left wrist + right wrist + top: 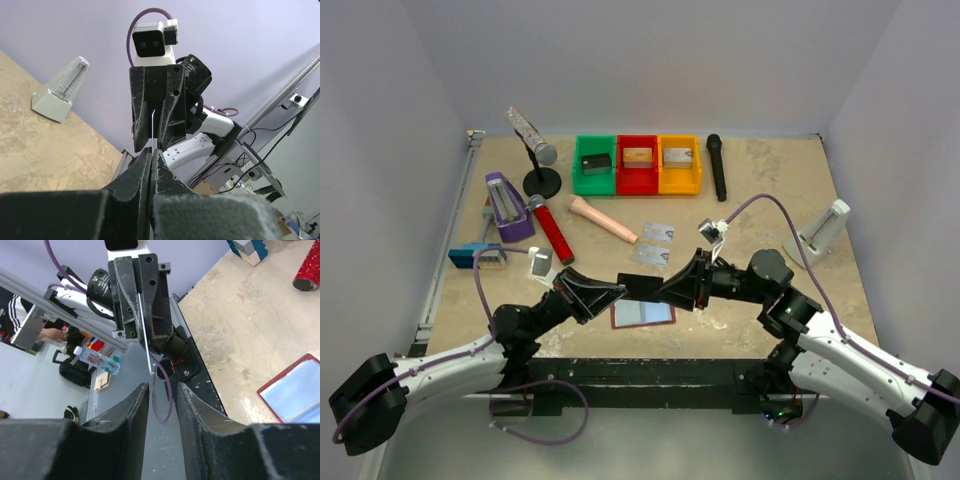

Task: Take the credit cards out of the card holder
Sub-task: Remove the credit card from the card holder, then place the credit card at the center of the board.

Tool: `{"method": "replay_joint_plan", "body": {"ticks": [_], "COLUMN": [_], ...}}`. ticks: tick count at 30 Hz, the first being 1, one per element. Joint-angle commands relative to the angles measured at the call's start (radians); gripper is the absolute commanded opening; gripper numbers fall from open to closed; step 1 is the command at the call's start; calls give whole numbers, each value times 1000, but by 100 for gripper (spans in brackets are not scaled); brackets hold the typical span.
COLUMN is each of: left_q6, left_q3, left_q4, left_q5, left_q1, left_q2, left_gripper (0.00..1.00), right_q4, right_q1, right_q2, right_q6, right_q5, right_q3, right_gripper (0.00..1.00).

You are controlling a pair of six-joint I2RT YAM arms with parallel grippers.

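The card holder [642, 314] lies open and flat on the table below both grippers, dark red with pale blue-grey pockets; its corner also shows in the right wrist view [295, 390]. My left gripper [620, 291] [151, 152] is shut on one credit card [640, 283], lifted above the holder and seen edge-on as a thin line [151, 127] [145, 335]. My right gripper [665, 290] [162, 387] faces it from the right, open. The card's free end reaches the mouth of its fingers without being pinched. Two more pale credit cards [660, 232] [653, 256] lie on the table behind.
Green [595, 165], red [638, 163] and yellow [680, 163] bins with blocks stand at the back. A black microphone [717, 167], a red microphone [551, 228], a beige cylinder [602, 219], a purple object [505, 207] and a white metronome [823, 232] surround the work spot.
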Motion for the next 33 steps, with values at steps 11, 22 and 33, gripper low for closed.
{"method": "replay_joint_plan", "body": {"ticks": [11,22,33], "left_q6": [-21,104,167], "left_q3": [-74,12,96], "left_q4": [54,-720,-985], "left_q5": [26,-212,-155], "left_q1": [-1,25,26], "left_q2": [24,-430,-395], "left_gripper": [43,100,100], "right_q4": [29,-535,-678], "right_q1": [-20,-513,-604], "right_q2": [-14,176,639], "right_q6": [-5,-134,-318], "right_q5": [-9,-18,34], "right_q3": [34,203,445], "right_gripper": [0,0,0]}}
